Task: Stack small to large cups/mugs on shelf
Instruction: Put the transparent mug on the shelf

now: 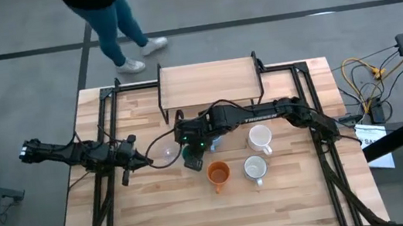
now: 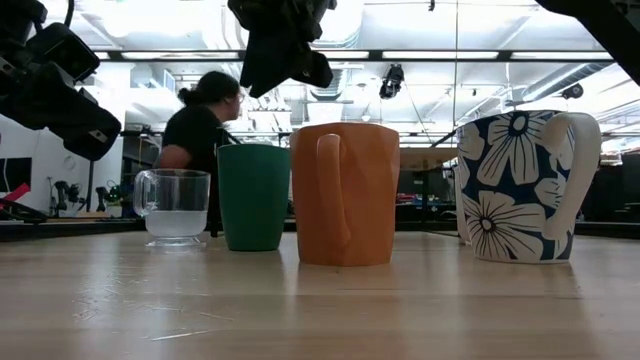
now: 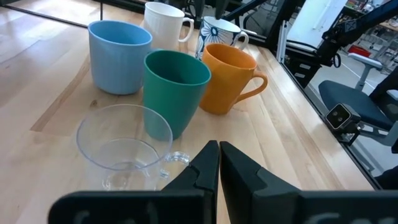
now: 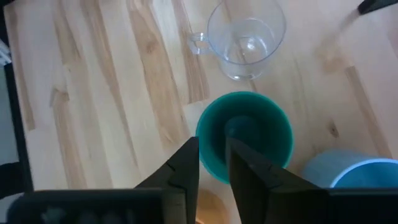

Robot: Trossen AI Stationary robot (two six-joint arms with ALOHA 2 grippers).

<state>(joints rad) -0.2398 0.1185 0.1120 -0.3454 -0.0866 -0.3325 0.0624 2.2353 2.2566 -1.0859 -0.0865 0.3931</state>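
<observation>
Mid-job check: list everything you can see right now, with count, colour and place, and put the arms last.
clear glass: 1, transparent, handled, on the table nearest the left gripper
green cup: 1, dark green, beside the clear glass
blue cup: 1, light blue, behind the green cup
orange mug: 1, orange, handled, next to the green cup
white mug: 1, plain white, toward the shelf side
floral mug: 1, white with dark blue flowers
shelf: 1, light wood on black legs, at the table's far edge, nothing on it
person: 1, dark top, blue trousers, on the floor beyond the table
left gripper: shut, low beside the clear glass
right gripper: nearly shut, above the green cup
</observation>
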